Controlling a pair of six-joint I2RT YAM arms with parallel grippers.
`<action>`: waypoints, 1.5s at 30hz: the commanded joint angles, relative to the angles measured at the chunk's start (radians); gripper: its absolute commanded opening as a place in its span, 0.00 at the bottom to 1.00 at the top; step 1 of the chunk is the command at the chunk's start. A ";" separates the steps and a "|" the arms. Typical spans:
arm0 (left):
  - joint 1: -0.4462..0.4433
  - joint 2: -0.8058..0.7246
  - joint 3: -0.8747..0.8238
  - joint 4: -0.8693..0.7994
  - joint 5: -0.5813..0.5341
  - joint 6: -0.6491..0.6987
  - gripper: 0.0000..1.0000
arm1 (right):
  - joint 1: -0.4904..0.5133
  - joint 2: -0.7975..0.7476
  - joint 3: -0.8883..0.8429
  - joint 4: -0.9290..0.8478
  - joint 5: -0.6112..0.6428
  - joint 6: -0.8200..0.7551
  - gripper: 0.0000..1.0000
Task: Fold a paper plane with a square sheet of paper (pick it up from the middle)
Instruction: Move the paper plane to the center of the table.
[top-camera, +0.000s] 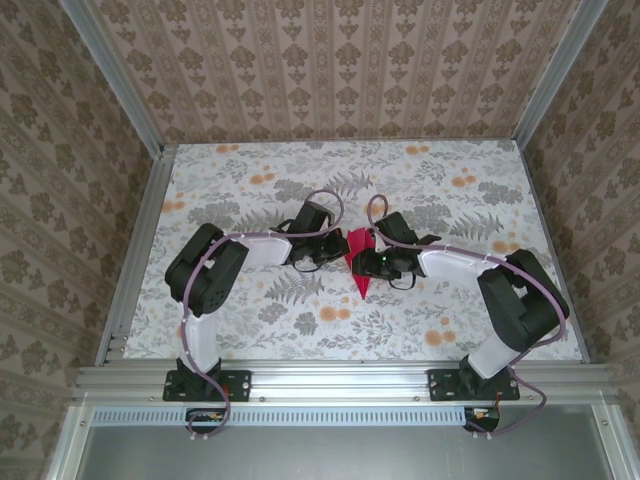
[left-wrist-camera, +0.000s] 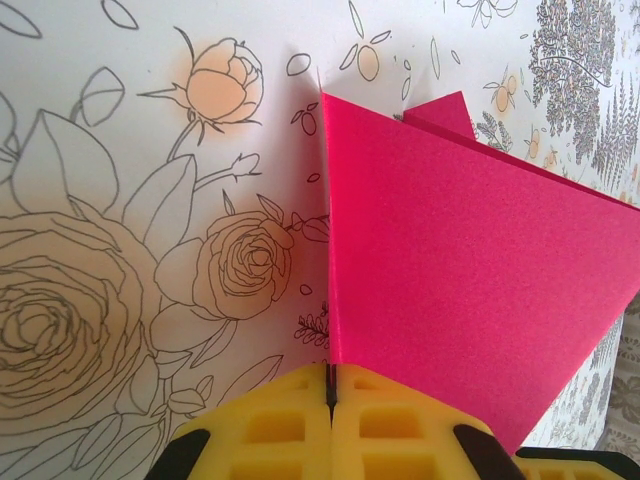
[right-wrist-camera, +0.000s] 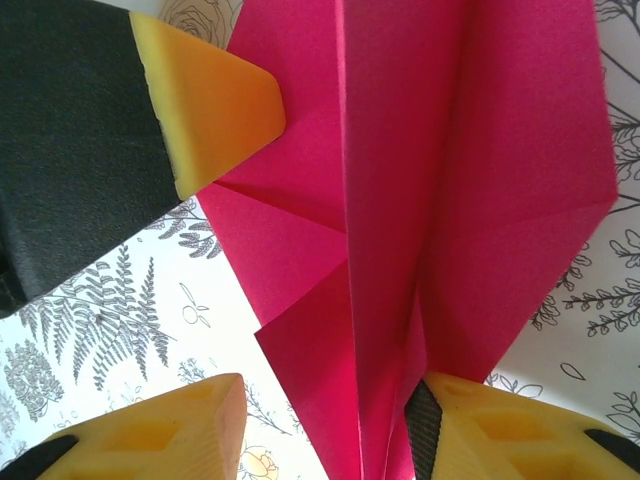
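Both arms reach inward from their bases, elbows bent outward, and their wrists meet over the middle of the floral-printed tabletop (top-camera: 250, 180). There the folded magenta-red paper sheet (top-camera: 360, 266) lies between them, its pointed end toward the near edge. The left gripper (left-wrist-camera: 328, 388) has its yellow fingers pressed together, pinching the sheet's straight edge so that the paper rises off the table. The right gripper (right-wrist-camera: 330, 425) faces it from the other side with its jaws partly apart. The creased paper passes between them, close against the right finger (right-wrist-camera: 520, 430) and clear of the other.
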 joint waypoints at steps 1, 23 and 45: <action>0.006 0.027 0.002 0.017 0.021 -0.012 0.00 | 0.015 0.020 0.033 -0.057 0.052 -0.020 0.49; 0.006 0.015 -0.007 0.008 0.020 -0.007 0.02 | 0.053 0.085 0.118 -0.147 0.203 -0.028 0.23; 0.098 -0.391 -0.169 -0.441 -0.372 0.052 0.64 | 0.149 0.209 0.275 -0.265 0.416 -0.045 0.24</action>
